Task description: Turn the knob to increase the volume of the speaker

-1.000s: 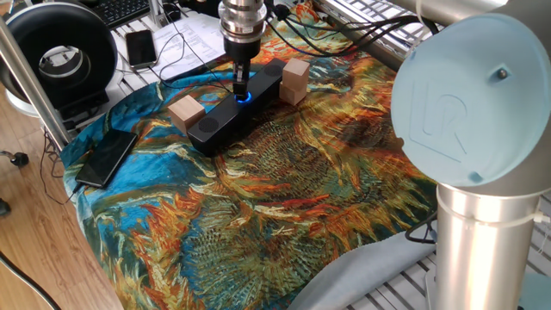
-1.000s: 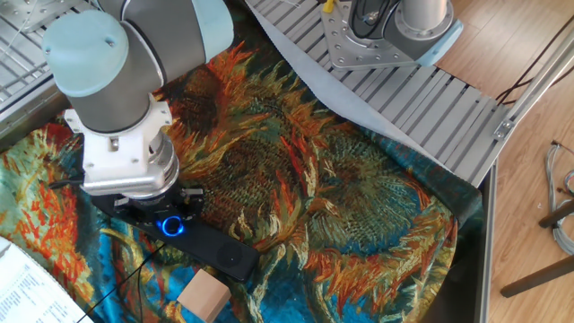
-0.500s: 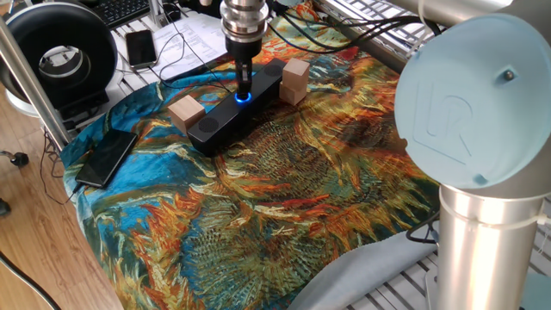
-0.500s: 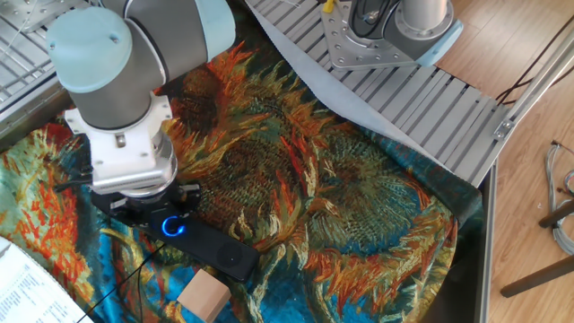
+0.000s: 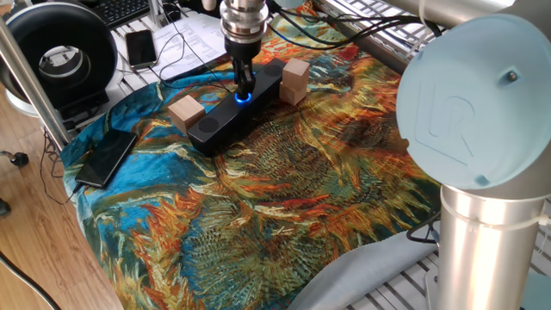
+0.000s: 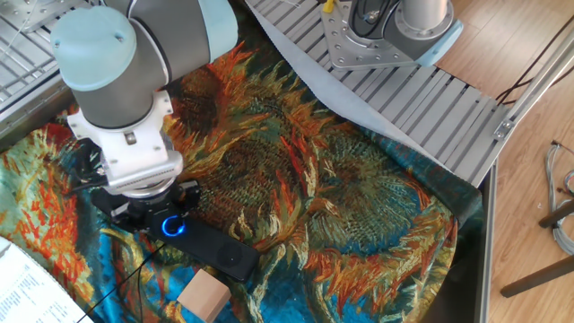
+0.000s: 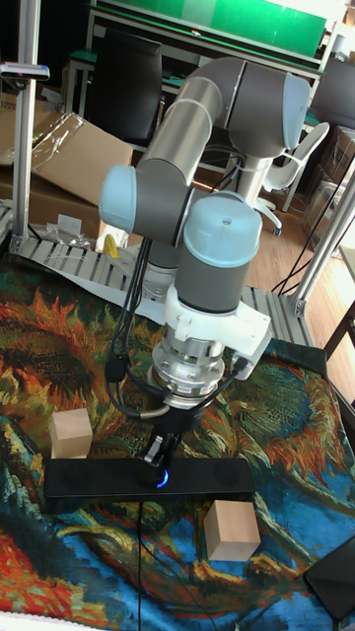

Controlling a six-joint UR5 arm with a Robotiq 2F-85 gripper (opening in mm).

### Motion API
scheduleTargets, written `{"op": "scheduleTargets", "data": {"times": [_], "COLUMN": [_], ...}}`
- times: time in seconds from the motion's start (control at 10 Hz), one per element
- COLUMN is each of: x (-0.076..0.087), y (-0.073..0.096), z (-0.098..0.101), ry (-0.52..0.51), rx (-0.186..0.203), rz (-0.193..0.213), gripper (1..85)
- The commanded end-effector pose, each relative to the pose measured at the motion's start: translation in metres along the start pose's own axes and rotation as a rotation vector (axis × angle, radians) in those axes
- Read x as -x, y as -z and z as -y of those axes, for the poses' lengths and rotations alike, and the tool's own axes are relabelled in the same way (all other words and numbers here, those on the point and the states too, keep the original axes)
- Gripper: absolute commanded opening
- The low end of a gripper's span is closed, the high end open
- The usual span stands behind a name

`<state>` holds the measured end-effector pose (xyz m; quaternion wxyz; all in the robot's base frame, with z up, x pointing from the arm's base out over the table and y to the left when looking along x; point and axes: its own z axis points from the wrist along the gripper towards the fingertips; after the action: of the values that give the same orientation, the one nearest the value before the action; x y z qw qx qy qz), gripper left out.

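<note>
The speaker (image 5: 215,122) is a long black bar lying slantwise on the sunflower-print cloth, and it also shows as the speaker (image 7: 89,481) and the speaker (image 6: 220,252). Its knob (image 5: 244,97) glows blue at mid-top. My gripper (image 5: 243,89) comes straight down on it, its narrow fingers closed around the dial. In the tall view the gripper (image 7: 160,465) meets the knob (image 7: 163,480) from above. In the other fixed view the wrist (image 6: 134,161) hides the fingers, and only the knob's blue ring (image 6: 170,226) shows beside it.
Pale wooden blocks (image 5: 185,112) (image 5: 295,79) stand on either side of the speaker. A flat black phone (image 5: 107,157) lies on the cloth's left edge. A round black fan (image 5: 60,56), a second phone (image 5: 140,47) and cables lie beyond. The arm's base (image 5: 486,241) rises at the right.
The wrist has turned over the knob and the arm's upper joints have shifted slightly to the right. The speaker and the blocks have stayed in place.
</note>
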<state>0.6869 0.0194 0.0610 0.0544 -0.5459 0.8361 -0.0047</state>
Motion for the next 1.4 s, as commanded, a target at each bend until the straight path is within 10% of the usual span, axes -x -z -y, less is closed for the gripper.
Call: {"op": "scheduleTargets", "data": {"times": [0.0, 0.3, 0.9, 1.3], "x": [0.007, 0.008, -0.013, -0.011], "y": [-0.008, -0.01, 0.012, 0.011], "z": [-0.011, -0.02, 0.002, -0.001], "ry": [0.089, 0.15, 0.301, 0.328], "rx": [0.022, 0.044, 0.023, 0.03], "rz": [0.057, 0.094, -0.053, -0.035], "gripper": [44.7, 45.0, 45.0, 45.0]}}
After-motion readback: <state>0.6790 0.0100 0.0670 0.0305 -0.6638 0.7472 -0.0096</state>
